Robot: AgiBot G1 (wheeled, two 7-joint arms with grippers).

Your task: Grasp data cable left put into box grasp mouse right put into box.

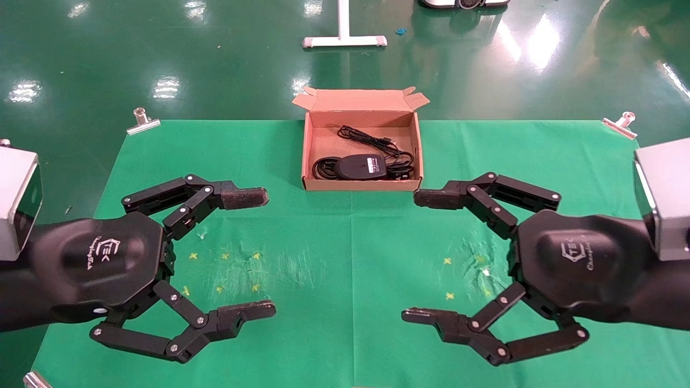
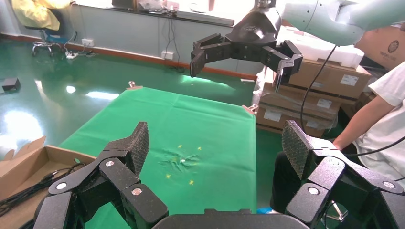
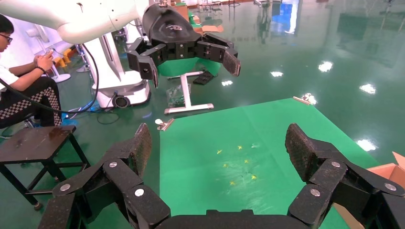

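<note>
A table draped in green cloth (image 1: 350,242) carried an open cardboard box (image 1: 308,156), which sat at the cloth's far edge, about midway across. Metal clips (image 1: 143,120) pinned the cloth at the far corners, one well to the left of the box, another (image 1: 621,124) well to its right, and a third (image 1: 36,380) showed at the near left corner. On the cloth nearer than the box lay two clusters of small yellow cross marks (image 1: 223,272), one to each side, amid scuffed, pale patches (image 1: 477,264).
</note>
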